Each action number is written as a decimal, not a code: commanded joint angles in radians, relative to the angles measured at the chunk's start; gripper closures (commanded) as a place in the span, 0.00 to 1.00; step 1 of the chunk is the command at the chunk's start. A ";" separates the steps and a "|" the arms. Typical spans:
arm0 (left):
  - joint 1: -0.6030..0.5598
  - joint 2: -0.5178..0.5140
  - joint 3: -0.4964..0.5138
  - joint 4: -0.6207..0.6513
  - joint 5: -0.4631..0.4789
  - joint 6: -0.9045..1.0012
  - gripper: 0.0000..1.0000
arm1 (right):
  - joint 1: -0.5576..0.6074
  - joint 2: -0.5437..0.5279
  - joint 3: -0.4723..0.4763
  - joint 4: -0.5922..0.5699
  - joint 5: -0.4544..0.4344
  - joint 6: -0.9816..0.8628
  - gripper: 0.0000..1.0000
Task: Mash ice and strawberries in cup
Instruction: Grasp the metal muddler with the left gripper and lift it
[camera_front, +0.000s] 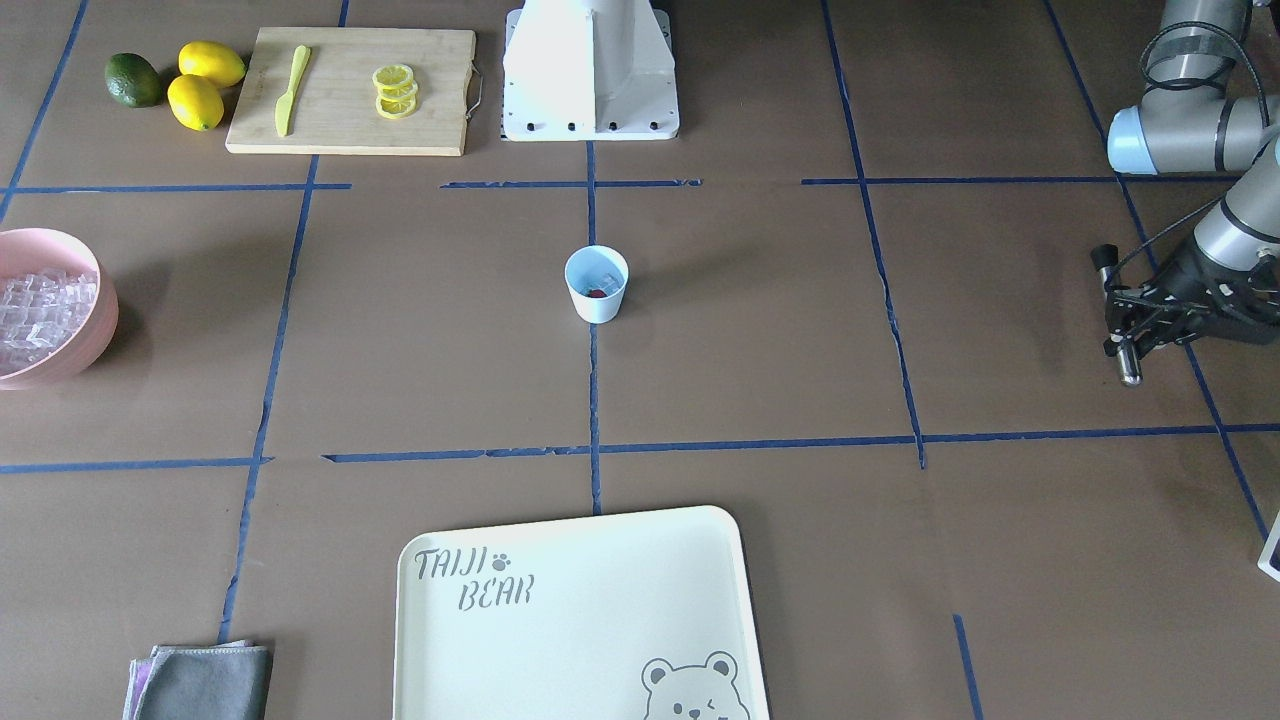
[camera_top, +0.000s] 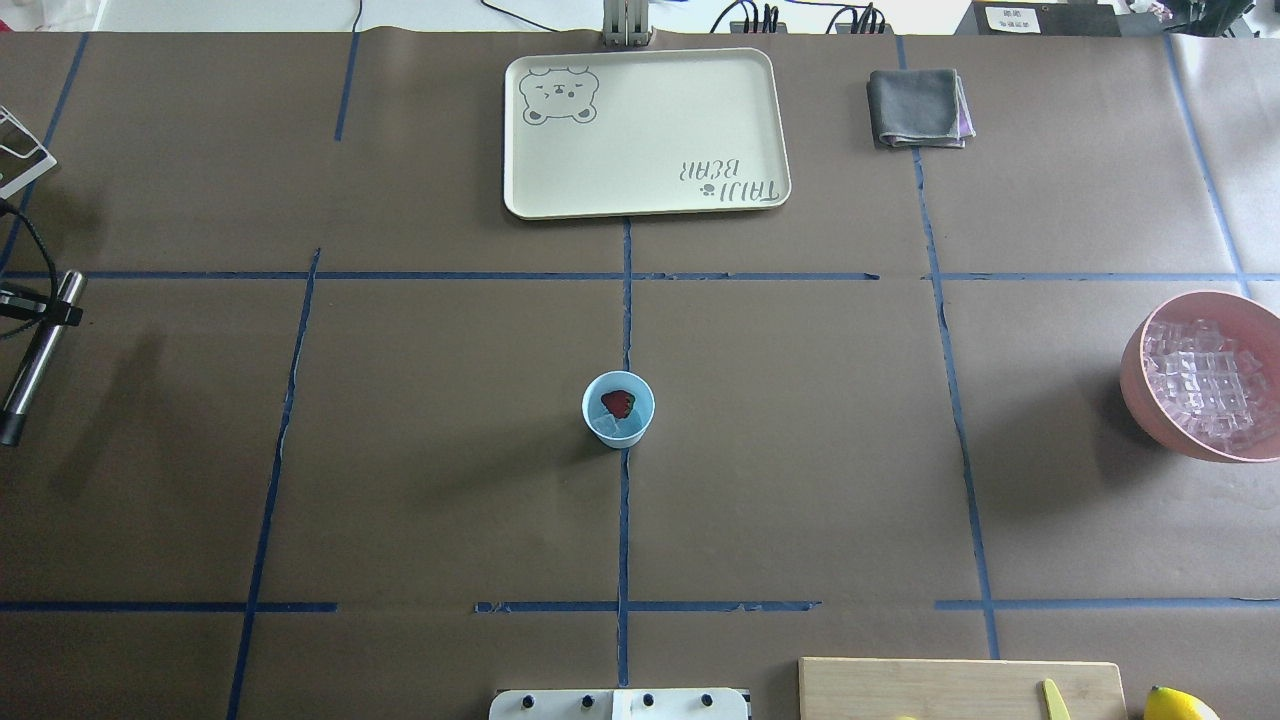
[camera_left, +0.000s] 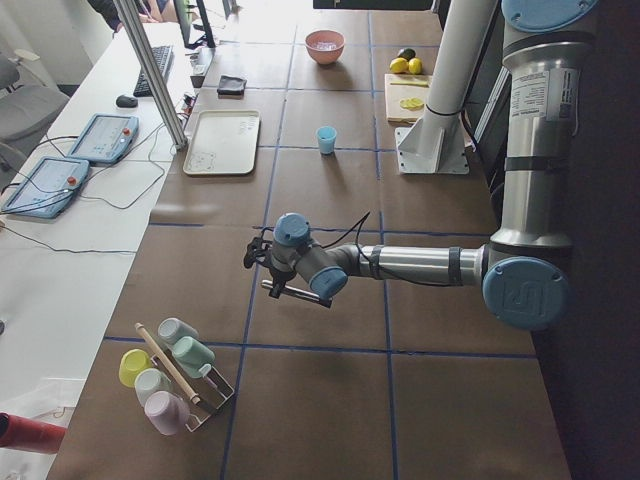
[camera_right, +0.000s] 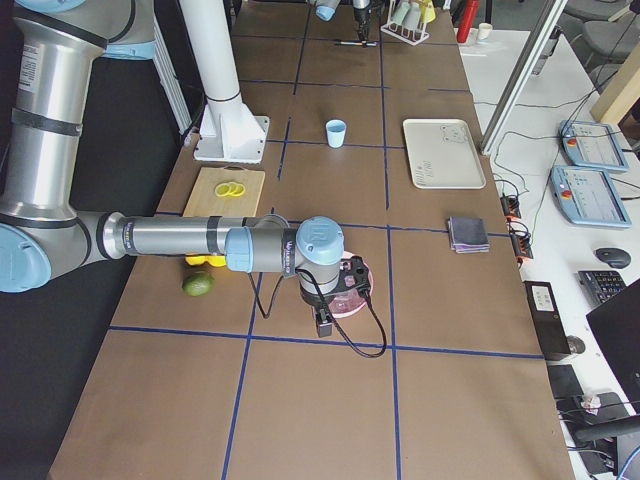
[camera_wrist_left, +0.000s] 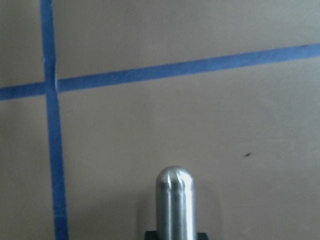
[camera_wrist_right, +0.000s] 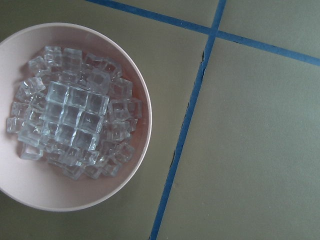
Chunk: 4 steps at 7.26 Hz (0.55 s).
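Note:
The pale-blue cup (camera_top: 618, 408) stands at the table's middle; it also shows in the front view (camera_front: 596, 285). Inside it lie a red strawberry (camera_top: 618, 402) and a few clear ice cubes (camera_top: 612, 429). My left gripper (camera_front: 1120, 312) is far off at the table's left end, shut on a metal rod (camera_front: 1128, 360) with a rounded tip (camera_wrist_left: 174, 200), held above the table. My right gripper (camera_right: 322, 318) hangs over the pink bowl (camera_wrist_right: 142, 150) of ice (camera_wrist_right: 75, 115). It shows only in the right side view, and it is wide open.
A cream bear tray (camera_top: 520, 200) lies at the far middle, a grey cloth (camera_top: 918, 108) beside it. A cutting board (camera_front: 350, 140) with lemon slices (camera_front: 395, 90) and a yellow knife (camera_front: 291, 90), lemons (camera_front: 196, 102) and a lime (camera_front: 133, 80) sit near the robot base (camera_front: 590, 115).

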 joint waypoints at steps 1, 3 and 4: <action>-0.002 -0.098 -0.076 -0.073 -0.008 0.064 0.96 | 0.000 0.000 0.001 0.000 0.000 0.000 0.00; 0.001 -0.210 -0.125 -0.203 -0.028 -0.047 0.94 | 0.000 0.000 0.001 0.000 0.000 0.002 0.00; 0.013 -0.284 -0.119 -0.313 -0.024 -0.186 0.96 | 0.000 0.000 0.001 0.000 0.000 0.002 0.00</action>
